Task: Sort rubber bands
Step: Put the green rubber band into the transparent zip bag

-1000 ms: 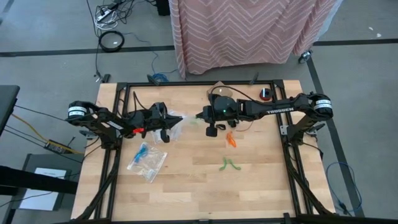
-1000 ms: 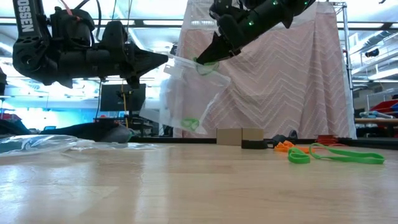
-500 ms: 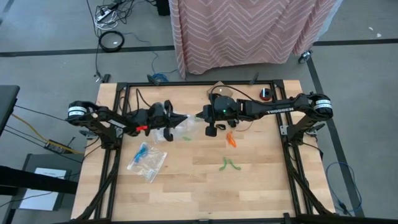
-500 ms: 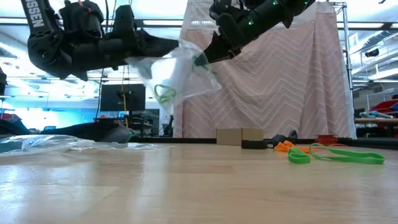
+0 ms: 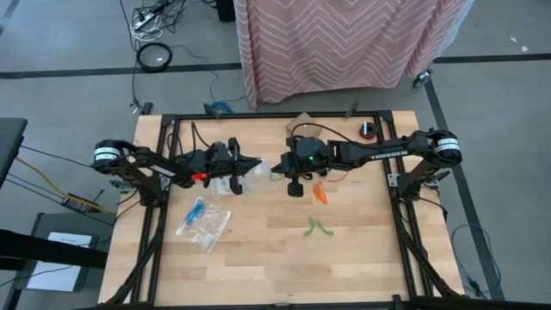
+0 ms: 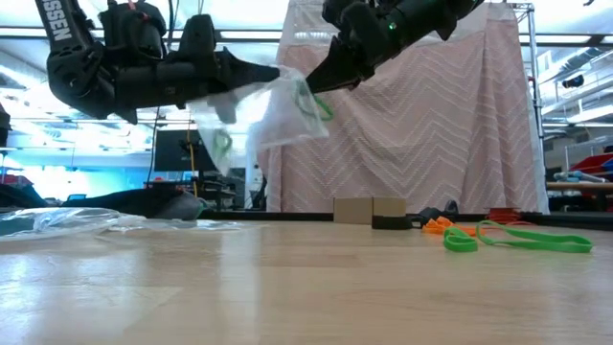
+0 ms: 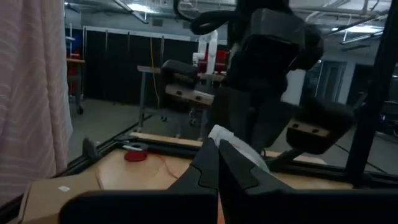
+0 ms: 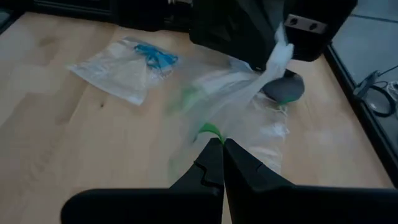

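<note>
White letters spell "TROSSEN" along the right arm [image 5: 379, 153], a bit behind its gripper, in the view from above. In the low view, the letters "SSEN" show on the left arm [image 6: 57, 34], far back from its gripper. No other words or numbers can be read.

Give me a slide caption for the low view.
The left gripper holds a clear bag aloft, the right a green band; green bands lie on the table.
</note>
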